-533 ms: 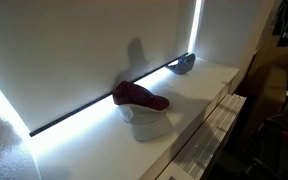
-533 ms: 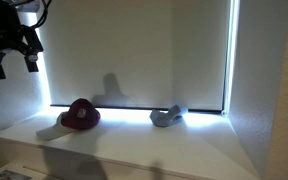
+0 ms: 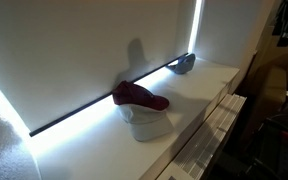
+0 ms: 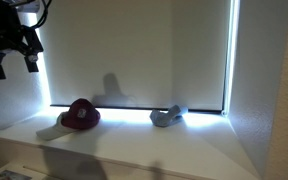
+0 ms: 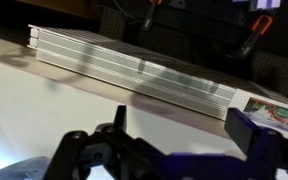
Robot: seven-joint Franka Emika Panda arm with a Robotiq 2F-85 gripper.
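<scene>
Three things lie on the white tabletop point(image 4: 134, 150) under a drawn window blind point(image 4: 134, 50). There is one maroon cap point(image 4: 81, 114), one pale cap-like shape point(image 4: 51, 130) tucked under and beside it, and one grey cap point(image 4: 167, 117) well apart, by the lit corner. In both exterior views the maroon cap point(image 3: 136, 95) rests partly on top of the pale shape point(image 3: 149, 124), close to the bright strip at the foot of the blind. The grey cap point(image 3: 184, 64) touches or nearly touches that strip.

The single robot arm point(image 4: 14, 15) hangs high at the blind's edge, well above the maroon cap and off to one side of it. Its jaws point down, spread wide, with nothing between them. The wrist view shows the same: both dark fingers point(image 5: 84, 155) set far apart, and bare white tabletop point(image 5: 44, 100) in between.

A broad bare stretch of tabletop separates the two groups of headgear, and another runs from them to the front edge. Just past that edge, one slatted radiator point(image 3: 219, 125) runs along the ledge, and the wrist view shows it as a long band of metal fins point(image 5: 134, 65). A side wall point(image 4: 264, 90) closes off the ledge beyond the grey cap.
</scene>
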